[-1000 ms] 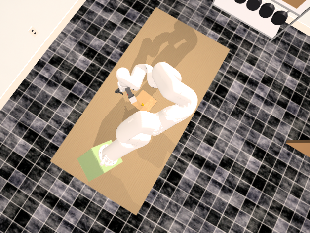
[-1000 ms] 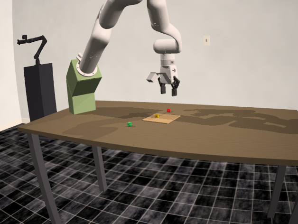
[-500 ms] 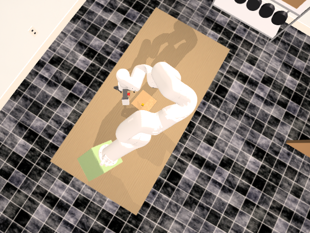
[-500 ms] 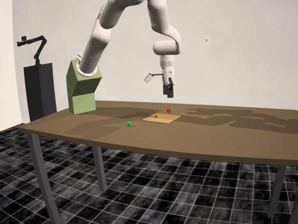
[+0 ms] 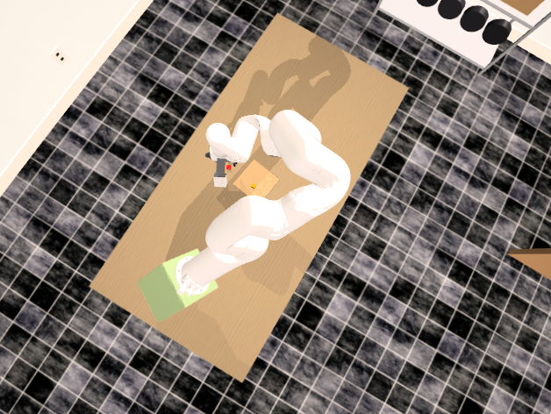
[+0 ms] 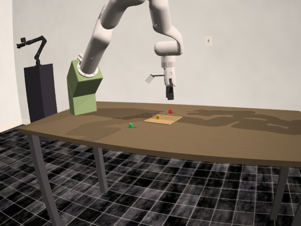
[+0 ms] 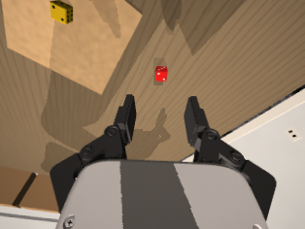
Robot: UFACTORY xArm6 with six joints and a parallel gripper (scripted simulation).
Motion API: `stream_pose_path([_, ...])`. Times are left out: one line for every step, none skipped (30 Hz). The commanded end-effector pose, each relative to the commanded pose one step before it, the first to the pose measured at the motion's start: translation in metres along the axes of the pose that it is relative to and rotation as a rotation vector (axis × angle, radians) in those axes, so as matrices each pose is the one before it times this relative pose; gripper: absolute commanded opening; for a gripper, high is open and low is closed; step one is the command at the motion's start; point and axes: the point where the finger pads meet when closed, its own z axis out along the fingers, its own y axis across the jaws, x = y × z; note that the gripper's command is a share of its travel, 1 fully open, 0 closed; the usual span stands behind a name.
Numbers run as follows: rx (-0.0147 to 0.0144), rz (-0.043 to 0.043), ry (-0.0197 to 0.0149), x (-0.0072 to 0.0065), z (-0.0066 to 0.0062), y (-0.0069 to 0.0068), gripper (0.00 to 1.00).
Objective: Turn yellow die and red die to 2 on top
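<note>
The red die (image 5: 228,167) (image 6: 170,111) (image 7: 161,74) rests on the table outside the mat. Two pips seem to show on its larger visible face in the wrist view; which face is up is hard to tell. The yellow die (image 5: 253,185) (image 6: 158,117) (image 7: 61,12) sits on the tan mat (image 5: 254,167) (image 6: 170,120) (image 7: 97,58); its larger visible face seems to show four pips. The green die (image 6: 131,125) lies on the table off the mat; its top number is too small to read. My gripper (image 6: 169,99) (image 7: 160,105) is partly open and empty, above the red die.
The wooden table (image 5: 356,110) (image 6: 194,143) carries the green arm base (image 5: 161,291) (image 6: 84,104). The table's long edge and the wall are close beyond the red die. The arm hides part of the table in the top view, including the green die.
</note>
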Motion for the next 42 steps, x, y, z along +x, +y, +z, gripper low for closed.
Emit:
stream_pose_path([-0.00077, 0.00064, -0.00204, -0.00087, -0.00061, 0.00014, 0.31])
stream_pose_path([0.0, 0.0, 0.0, 0.0, 0.0, 0.0, 0.31])
stream_pose_path([0.0, 0.0, 0.0, 0.0, 0.0, 0.0, 0.31])
stream_pose_path([0.0, 0.0, 0.0, 0.0, 0.0, 0.0, 0.31])
stream_pose_path([0.0, 0.0, 0.0, 0.0, 0.0, 0.0, 0.31])
stream_pose_path([0.0, 0.0, 0.0, 0.0, 0.0, 0.0, 0.31])
stream_pose_path([0.0, 0.0, 0.0, 0.0, 0.0, 0.0, 0.31])
stream_pose_path([0.0, 0.0, 0.0, 0.0, 0.0, 0.0, 0.31])
stream_pose_path([0.0, 0.0, 0.0, 0.0, 0.0, 0.0, 0.31])
stream_pose_path([0.0, 0.0, 0.0, 0.0, 0.0, 0.0, 0.31])
stream_pose_path([0.0, 0.0, 0.0, 0.0, 0.0, 0.0, 0.31])
stream_pose_path([0.0, 0.0, 0.0, 0.0, 0.0, 0.0, 0.31])
stream_pose_path([0.0, 0.0, 0.0, 0.0, 0.0, 0.0, 0.31])
stream_pose_path([0.0, 0.0, 0.0, 0.0, 0.0, 0.0, 0.31])
stream_pose_path([0.0, 0.0, 0.0, 0.0, 0.0, 0.0, 0.31])
stream_pose_path([0.0, 0.0, 0.0, 0.0, 0.0, 0.0, 0.31])
stream_pose_path([0.0, 0.0, 0.0, 0.0, 0.0, 0.0, 0.31])
stream_pose_path([0.0, 0.0, 0.0, 0.0, 0.0, 0.0, 0.31])
stream_pose_path([0.0, 0.0, 0.0, 0.0, 0.0, 0.0, 0.31])
stream_pose_path([0.0, 0.0, 0.0, 0.0, 0.0, 0.0, 0.31])
stream_pose_path([0.0, 0.0, 0.0, 0.0, 0.0, 0.0, 0.31])
stream_pose_path([0.0, 0.0, 0.0, 0.0, 0.0, 0.0, 0.31])
stream_pose_path([0.0, 0.0, 0.0, 0.0, 0.0, 0.0, 0.31])
stream_pose_path([0.0, 0.0, 0.0, 0.0, 0.0, 0.0, 0.31])
stream_pose_path([0.0, 0.0, 0.0, 0.0, 0.0, 0.0, 0.31])
stream_pose_path([0.0, 0.0, 0.0, 0.0, 0.0, 0.0, 0.31])
stream_pose_path([0.0, 0.0, 0.0, 0.0, 0.0, 0.0, 0.31])
stream_pose_path([0.0, 0.0, 0.0, 0.0, 0.0, 0.0, 0.31])
stream_pose_path([0.0, 0.0, 0.0, 0.0, 0.0, 0.0, 0.31])
stream_pose_path([0.0, 0.0, 0.0, 0.0, 0.0, 0.0, 0.31])
stream_pose_path([0.0, 0.0, 0.0, 0.0, 0.00001, 0.0, 0.31])
stream_pose_path([0.0, 0.0, 0.0, 0.0, 0.00004, 0.0, 0.31])
stream_pose_path([0.00001, 0.00001, -0.00001, 0.0, 0.00007, 0.0, 0.31])
stream_pose_path([0.00001, 0.00001, -0.00001, 0.0, 0.00012, 0.0, 0.31])
stream_pose_path([0.00002, 0.00001, -0.00002, 0.0, 0.00017, 0.0, 0.31])
stream_pose_path([0.00003, 0.00002, -0.00002, 0.0, 0.00023, 0.0, 0.31])
stream_pose_path([0.00003, 0.00002, -0.00003, 0.0, 0.00029, 0.0, 0.31])
stream_pose_path([0.00004, 0.00003, -0.00004, 0.0, 0.00036, 0.00001, 0.31])
stream_pose_path([0.00005, 0.00003, -0.00004, 0.0, 0.00043, 0.00001, 0.31])
stream_pose_path([0.00005, 0.00004, -0.00005, 0.00001, 0.00051, 0.00001, 0.31])
stream_pose_path([0.00006, 0.00004, -0.00005, 0.00001, 0.00059, 0.00001, 0.31])
stream_pose_path([0.00006, 0.00005, -0.00006, 0.00001, 0.00067, 0.00001, 0.31])
